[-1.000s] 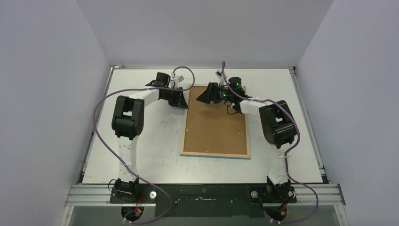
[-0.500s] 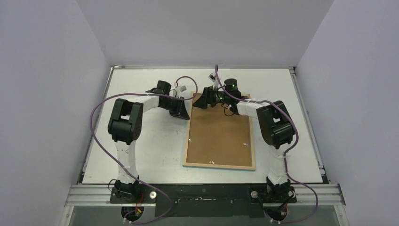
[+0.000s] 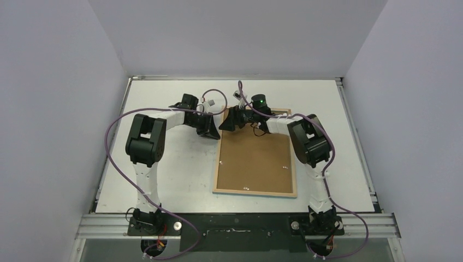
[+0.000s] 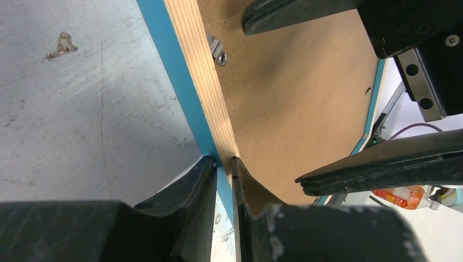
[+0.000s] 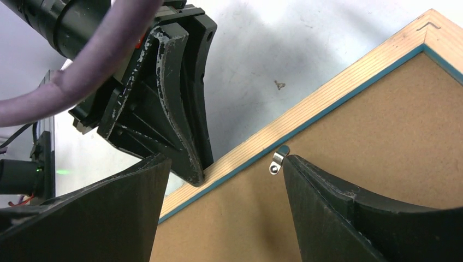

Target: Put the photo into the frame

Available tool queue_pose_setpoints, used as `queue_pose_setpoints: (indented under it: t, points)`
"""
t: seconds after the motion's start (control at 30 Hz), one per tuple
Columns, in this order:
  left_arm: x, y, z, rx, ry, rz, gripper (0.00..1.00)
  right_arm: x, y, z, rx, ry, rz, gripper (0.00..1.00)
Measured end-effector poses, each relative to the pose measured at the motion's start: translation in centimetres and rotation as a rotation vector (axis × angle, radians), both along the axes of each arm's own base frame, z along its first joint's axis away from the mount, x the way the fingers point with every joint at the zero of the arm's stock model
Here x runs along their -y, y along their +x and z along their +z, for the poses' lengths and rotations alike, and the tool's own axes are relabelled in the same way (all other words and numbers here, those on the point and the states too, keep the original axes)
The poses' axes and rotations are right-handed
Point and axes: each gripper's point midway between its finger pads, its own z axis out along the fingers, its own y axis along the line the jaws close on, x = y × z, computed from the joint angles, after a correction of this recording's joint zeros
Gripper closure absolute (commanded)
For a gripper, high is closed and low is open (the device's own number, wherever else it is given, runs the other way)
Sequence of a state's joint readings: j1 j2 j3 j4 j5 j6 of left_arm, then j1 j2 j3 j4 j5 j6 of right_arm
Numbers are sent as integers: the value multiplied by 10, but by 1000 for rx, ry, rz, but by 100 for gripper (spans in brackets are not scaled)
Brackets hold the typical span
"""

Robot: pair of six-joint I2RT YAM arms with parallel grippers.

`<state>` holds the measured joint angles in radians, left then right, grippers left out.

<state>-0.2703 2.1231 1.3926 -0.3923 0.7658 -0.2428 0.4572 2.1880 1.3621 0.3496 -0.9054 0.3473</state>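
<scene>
The frame point(image 3: 254, 192) lies face down on the table, its wooden reverse and brown backing board point(image 3: 254, 158) facing up. My left gripper point(image 4: 224, 164) is shut on the frame's left rim point(image 4: 197, 71), some way down from the far left corner, with the blue edge between its pads. In the top view that left gripper point(image 3: 212, 131) sits about a third of the way down the rim from that corner. My right gripper point(image 5: 224, 161) hangs open just above the backing board, beside a small metal clip point(image 5: 277, 162), close to the left gripper point(image 5: 174, 109). The photo is not in view.
White walls enclose the table on three sides. Purple cables loop over both arms near the frame's far edge. A second metal clip point(image 3: 285, 167) shows on the board's right side. Bare tabletop point(image 3: 174, 169) lies left of the frame.
The frame has swung and slid a little right and toward the near edge. My right gripper has moved left along its far edge toward the left gripper. The left jaws have tightened on the rim.
</scene>
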Motion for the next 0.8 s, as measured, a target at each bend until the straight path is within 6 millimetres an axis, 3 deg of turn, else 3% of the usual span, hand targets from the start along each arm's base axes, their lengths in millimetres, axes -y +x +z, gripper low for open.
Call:
queue_pose_setpoints:
  t: [0.27,0.8]
  points:
    - [2,9,0,-22,-11,29,86,-2,6,-12,-5,-15,4,23]
    - [2,9,0,-44,-20,43,88,-4,6,-12,1,-16,12,24]
